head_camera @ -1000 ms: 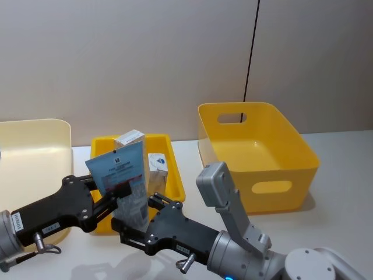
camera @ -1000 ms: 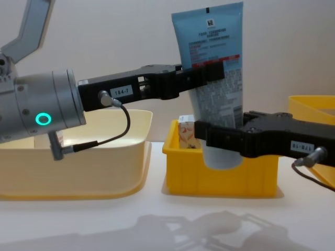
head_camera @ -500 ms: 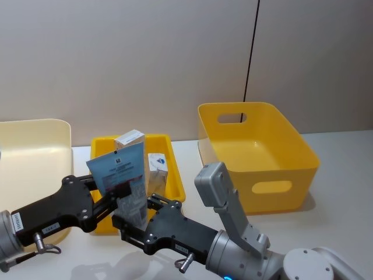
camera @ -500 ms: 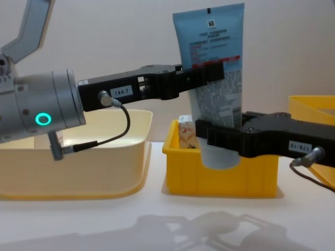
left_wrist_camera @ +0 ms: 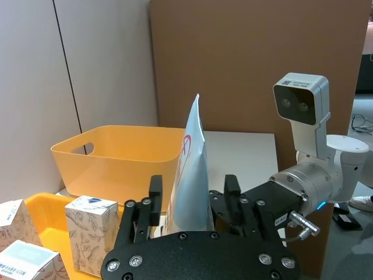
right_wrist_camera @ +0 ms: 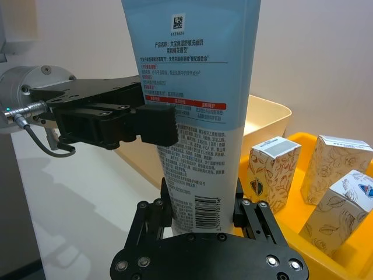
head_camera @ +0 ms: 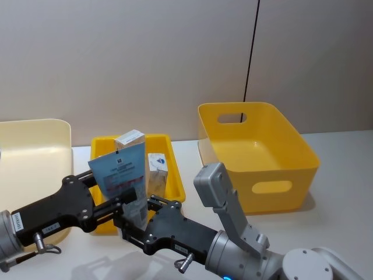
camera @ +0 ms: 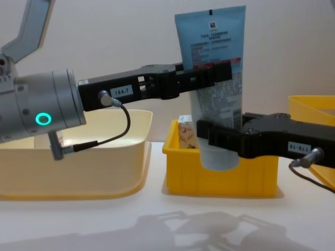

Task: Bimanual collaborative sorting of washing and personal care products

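Robot lab or test cell. Told by bare grey wall panels [head_camera: 145, 58] with a dark seam [head_camera: 252, 52], a plain brown board [left_wrist_camera: 245, 64], a white table [head_camera: 344, 151] carrying plastic bins [head_camera: 256, 154] and a tray [head_camera: 178, 189] of staged props: a tube [camera: 212, 47], small cartons [right_wrist_camera: 271, 169]. Also a wrist camera [left_wrist_camera: 298, 106] with twin lenses, an arm with a green status ring [camera: 42, 119], numbered labels [camera: 121, 92], loose cables [left_wrist_camera: 360, 121] in the background.
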Controlling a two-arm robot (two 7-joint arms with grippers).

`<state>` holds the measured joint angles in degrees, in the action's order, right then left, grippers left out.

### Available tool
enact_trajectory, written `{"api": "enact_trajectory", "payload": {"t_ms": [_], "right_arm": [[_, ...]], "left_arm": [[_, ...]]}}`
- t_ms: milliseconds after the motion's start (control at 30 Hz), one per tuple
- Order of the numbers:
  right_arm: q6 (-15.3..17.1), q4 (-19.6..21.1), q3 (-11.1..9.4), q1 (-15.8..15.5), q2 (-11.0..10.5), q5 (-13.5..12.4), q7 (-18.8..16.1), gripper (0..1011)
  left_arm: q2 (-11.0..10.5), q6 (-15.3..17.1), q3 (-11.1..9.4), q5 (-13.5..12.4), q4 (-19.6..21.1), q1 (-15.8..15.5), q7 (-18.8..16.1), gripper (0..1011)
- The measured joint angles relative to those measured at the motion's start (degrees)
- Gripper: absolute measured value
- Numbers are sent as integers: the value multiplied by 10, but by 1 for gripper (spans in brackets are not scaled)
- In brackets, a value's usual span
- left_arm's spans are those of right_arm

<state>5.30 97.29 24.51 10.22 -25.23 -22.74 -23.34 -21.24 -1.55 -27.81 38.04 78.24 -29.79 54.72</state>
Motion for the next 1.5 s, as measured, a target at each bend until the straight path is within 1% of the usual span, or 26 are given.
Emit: {"api": "enact_trajectory", "payload": {"t_ms": [67,200,233,300,367,400,467,633,667,767,933,967,1000,1033,1100,1133,1267,1300,1367,1433,1500], "right_arm": [[0,0,0,0,0,0,0,533],[0,0,0,0,0,0,0,529],[0,0,0,0,0,0,0,529],[-1,0,-1,0,0,1,0,529],[-2,1,-3,-2,1,1,2,530],[-2,1,-5,-3,0,2,3,529],[-4,3,-9,-6,0,2,8,530],[-8,10,-23,-17,-1,3,21,529],[-11,13,-30,-21,-2,3,26,529],[-13,18,-39,-28,-3,3,34,529],[-21,29,-66,-45,-7,3,54,529],[-25,32,-75,-50,-8,3,60,529],[-25,32,-75,-50,-8,3,60,529],[-28,35,-85,-54,-8,3,66,529],[-32,37,-93,-57,-9,3,71,529],[-36,39,-101,-60,-9,3,78,529],[-49,41,-122,-62,-9,4,91,529],[-55,41,-130,-62,-8,5,96,529],[-61,40,-137,-61,-8,7,102,529],[-70,36,-149,-55,-6,11,110,529],[-75,33,-154,-51,-5,13,116,529]], "left_arm": [[0,0,0,0,0,0,0,691],[0,0,0,0,0,0,0,792],[0,0,0,0,0,0,0,845],[0,0,0,0,0,0,0,881],[0,0,0,0,0,0,0,959],[0,0,0,0,0,0,0,959],[0,0,0,0,0,0,0,1002],[0,0,0,0,0,0,0,1003],[0,0,0,0,0,0,0,1003],[0,0,0,0,0,0,0,1003],[0,0,0,0,0,0,0,1003],[0,0,0,0,0,0,0,1003],[0,0,0,0,0,0,0,1003],[0,0,0,0,0,0,0,1003],[0,0,0,0,0,0,0,1003],[0,0,0,0,0,0,0,1003],[0,0,0,0,0,0,0,1003],[0,0,0,0,0,0,0,1003],[0,0,0,0,0,0,0,1003],[0,0,0,0,0,0,0,1003],[0,0,0,0,0,0,0,1003]]}}
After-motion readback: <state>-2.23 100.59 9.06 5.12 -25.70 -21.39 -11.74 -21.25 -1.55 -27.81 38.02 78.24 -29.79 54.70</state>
